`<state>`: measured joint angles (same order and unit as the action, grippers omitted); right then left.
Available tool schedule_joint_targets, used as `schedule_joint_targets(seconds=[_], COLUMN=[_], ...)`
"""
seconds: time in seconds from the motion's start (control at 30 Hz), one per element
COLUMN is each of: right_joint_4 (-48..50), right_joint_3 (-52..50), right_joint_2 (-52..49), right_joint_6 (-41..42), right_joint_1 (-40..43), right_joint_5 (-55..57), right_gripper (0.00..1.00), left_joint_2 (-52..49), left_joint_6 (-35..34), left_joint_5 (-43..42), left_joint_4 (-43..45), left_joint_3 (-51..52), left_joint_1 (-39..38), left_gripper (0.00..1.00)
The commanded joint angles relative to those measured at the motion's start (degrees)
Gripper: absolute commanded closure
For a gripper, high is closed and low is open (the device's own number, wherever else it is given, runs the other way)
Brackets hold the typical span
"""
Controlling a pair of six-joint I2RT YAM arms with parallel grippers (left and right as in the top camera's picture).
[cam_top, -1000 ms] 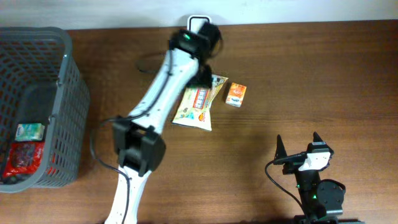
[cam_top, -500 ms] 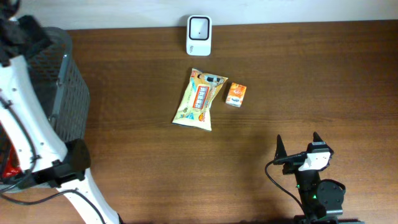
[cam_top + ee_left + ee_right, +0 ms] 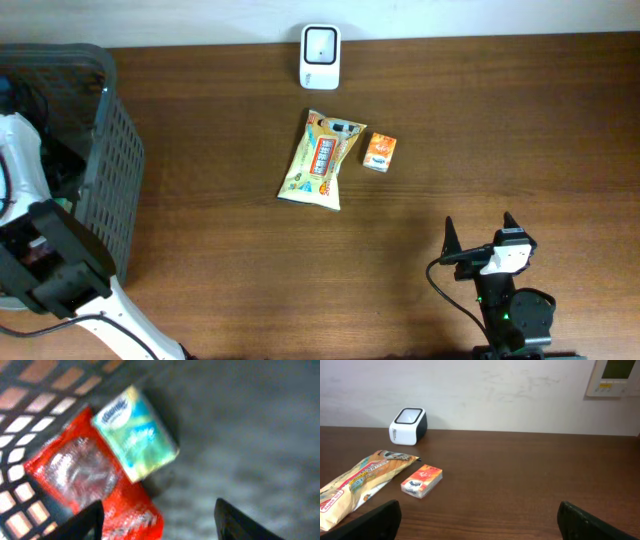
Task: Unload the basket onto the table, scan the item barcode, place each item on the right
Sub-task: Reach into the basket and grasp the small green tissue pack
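Your left claw (image 3: 159, 516) hangs inside basket (image 3: 112, 170), fingers apart, nothing between: probably reaching for item to scan. Tissue pack (image 3: 135, 432) lies touching red packet (image 3: 85, 480), just ahead of claw. Scanner (image 3: 320, 56) stands at far table edge. Right claw (image 3: 478, 232) wide open, empty.

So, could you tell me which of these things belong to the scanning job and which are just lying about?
Job: scanner; left gripper over the red packet and tissue pack in the basket.
Lying about, likely: snack bag, orange box, right gripper.
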<state>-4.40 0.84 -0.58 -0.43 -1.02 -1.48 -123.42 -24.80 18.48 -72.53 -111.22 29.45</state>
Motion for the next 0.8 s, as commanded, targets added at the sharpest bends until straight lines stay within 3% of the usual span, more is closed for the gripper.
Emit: schedule_joint_targets(seconds=[0.0, 0.07, 0.33, 0.43, 0.47, 0.53, 0.77], right_joint_4=[-0.1, -0.1, -0.1, -0.1, -0.1, -0.1, -0.1], right_joint_3=[-0.5, -0.5, -0.5, -0.5, -0.5, -0.5, -0.5], right_joint_2=[0.3, 0.3, 0.3, 0.3, 0.3, 0.3, 0.3], right_joint_6=[0.0, 0.0, 0.0, 0.0, 0.0, 0.0, 0.0], right_joint_1=[-0.5, -0.5, -0.5, -0.5, -0.5, -0.5, -0.5], right_joint_5=[0.2, 0.2, 0.2, 0.2, 0.2, 0.2, 0.2], right_gripper=[0.01, 0.02, 0.02, 0.02, 0.01, 0.02, 0.02], left_joint_2=[0.4, 0.4, 0.4, 0.4, 0.4, 0.4, 8.5], left_joint_6=[-1.4, -1.5, -1.3, 0.3, 3.1, 5.7, 5.8], left_joint_5=[5.3, 9.8, 9.9, 9.9, 9.9, 9.9, 4.7], left_joint_4=[5.2, 8.7, 18.7, 19.4, 19.7, 19.8, 16.3], left_joint_3=[6.3, 9.3, 18.9, 19.9, 19.9, 19.9, 17.1], left_joint_1=[0.4, 0.4, 1.2, 1.8, 1.9, 1.9, 0.0], left_gripper=[0.35, 0.38, 0.39, 0.62, 0.80, 1.00, 1.00])
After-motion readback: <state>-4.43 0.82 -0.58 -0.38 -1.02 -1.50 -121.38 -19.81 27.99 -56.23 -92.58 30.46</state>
